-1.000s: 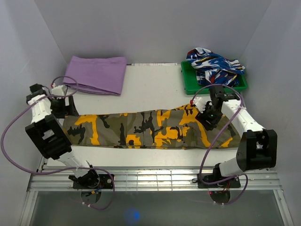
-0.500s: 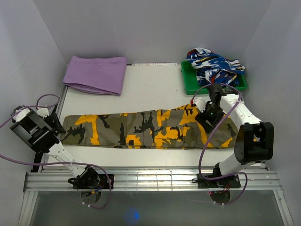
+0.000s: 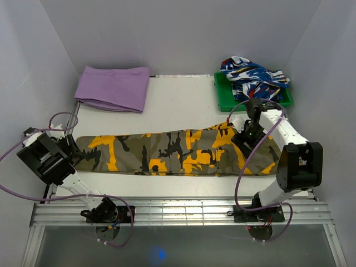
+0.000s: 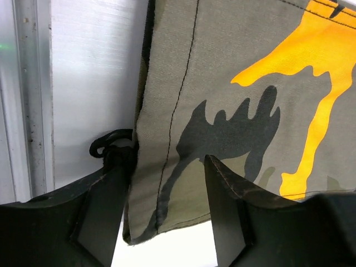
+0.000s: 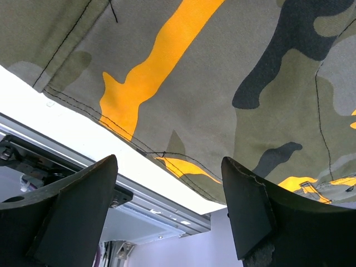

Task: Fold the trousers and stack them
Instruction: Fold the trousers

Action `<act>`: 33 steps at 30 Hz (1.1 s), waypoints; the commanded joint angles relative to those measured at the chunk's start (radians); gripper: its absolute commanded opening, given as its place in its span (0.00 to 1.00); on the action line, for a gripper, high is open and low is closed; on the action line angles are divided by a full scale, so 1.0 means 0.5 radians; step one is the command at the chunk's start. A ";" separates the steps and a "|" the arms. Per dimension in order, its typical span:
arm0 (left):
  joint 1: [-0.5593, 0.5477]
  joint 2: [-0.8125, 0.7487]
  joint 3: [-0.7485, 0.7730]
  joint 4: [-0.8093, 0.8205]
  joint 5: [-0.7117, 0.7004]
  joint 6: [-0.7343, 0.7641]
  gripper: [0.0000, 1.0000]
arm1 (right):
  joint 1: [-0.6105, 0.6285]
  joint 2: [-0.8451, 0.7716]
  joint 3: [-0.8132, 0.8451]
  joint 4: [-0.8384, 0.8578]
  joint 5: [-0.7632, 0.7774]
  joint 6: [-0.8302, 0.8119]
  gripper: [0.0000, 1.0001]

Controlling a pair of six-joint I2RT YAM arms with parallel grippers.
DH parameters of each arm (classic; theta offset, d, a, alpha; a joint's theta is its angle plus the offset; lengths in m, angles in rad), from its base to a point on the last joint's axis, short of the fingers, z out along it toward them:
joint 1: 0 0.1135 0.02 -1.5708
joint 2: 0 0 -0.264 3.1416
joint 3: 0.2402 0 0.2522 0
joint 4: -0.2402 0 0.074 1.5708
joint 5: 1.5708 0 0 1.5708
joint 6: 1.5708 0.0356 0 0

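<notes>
The camouflage trousers (image 3: 172,151) lie flat and stretched left to right across the middle of the table. My left gripper (image 3: 70,147) is low at their left end. In the left wrist view it (image 4: 167,222) is open, and its fingers straddle the corner of the cloth's edge (image 4: 183,139), beside a black cord loop (image 4: 105,146). My right gripper (image 3: 248,136) hovers over the right end. In the right wrist view it (image 5: 167,217) is open wide above the trousers' edge (image 5: 222,72), holding nothing.
A folded purple cloth (image 3: 114,88) lies at the back left. A green tray (image 3: 222,97) at the back right holds a blue, white and red garment (image 3: 253,75). Walls stand close on both sides. An aluminium rail (image 3: 178,211) runs along the front edge.
My left arm has come down at the left end of the trousers. My right gripper has hardly moved. The trousers lie as before.
</notes>
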 commanded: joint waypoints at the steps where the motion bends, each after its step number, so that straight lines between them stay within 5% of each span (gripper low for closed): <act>1: -0.024 0.065 -0.220 0.135 -0.081 -0.014 0.66 | -0.003 0.018 0.076 -0.052 0.011 0.047 0.80; 9: -0.021 0.126 -0.126 0.059 0.108 -0.109 0.33 | -0.003 0.037 0.036 -0.037 0.011 0.038 0.79; 12: -0.021 0.077 -0.006 -0.027 0.225 -0.156 0.15 | -0.003 0.000 -0.025 -0.006 0.075 0.023 0.78; 13: -0.024 0.065 0.034 -0.076 0.238 -0.165 0.00 | -0.007 -0.009 -0.056 0.006 0.072 0.023 0.78; 22: 0.022 -0.009 0.696 -0.398 0.020 -0.012 0.00 | -0.019 -0.135 -0.108 -0.003 0.060 -0.008 0.77; 28: -0.014 -0.073 1.034 -0.772 0.158 0.163 0.00 | -0.071 -0.175 -0.074 -0.058 0.042 -0.029 0.77; 33: -0.339 -0.291 0.906 -0.932 0.336 0.173 0.00 | -0.197 -0.160 -0.032 -0.095 0.042 -0.088 0.77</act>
